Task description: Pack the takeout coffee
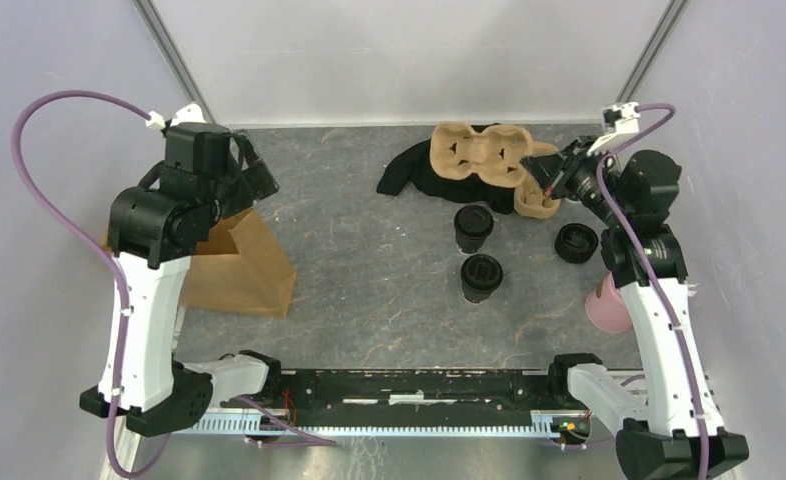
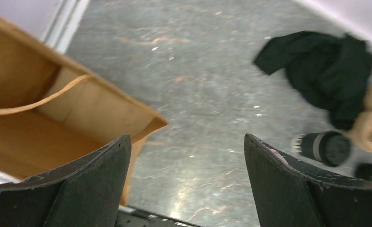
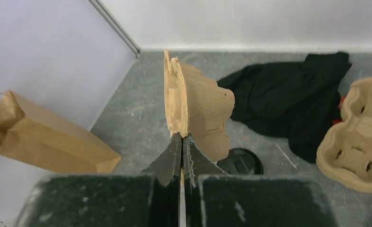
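Observation:
Two black lidded coffee cups (image 1: 473, 228) (image 1: 480, 277) stand upright mid-table, right of centre. My right gripper (image 1: 541, 168) is shut on the rim of a tan moulded cup carrier (image 1: 477, 150) and holds it at the back right. In the right wrist view the gripper (image 3: 181, 137) pinches the carrier (image 3: 193, 101) edge-on, above one cup's lid (image 3: 243, 161). My left gripper (image 1: 257, 172) is open and empty above the brown paper bag (image 1: 234, 262). In the left wrist view the gripper (image 2: 186, 139) frames bare table, with the bag's open mouth (image 2: 51, 109) to its left and a cup (image 2: 323, 147) far right.
A black cloth (image 1: 419, 170) lies at the back under the held carrier. A second tan carrier (image 1: 536, 205) (image 3: 359, 142) lies beside it. A black round item (image 1: 576, 243) and a pink object (image 1: 607, 305) sit by the right arm. Walls close off the back and sides.

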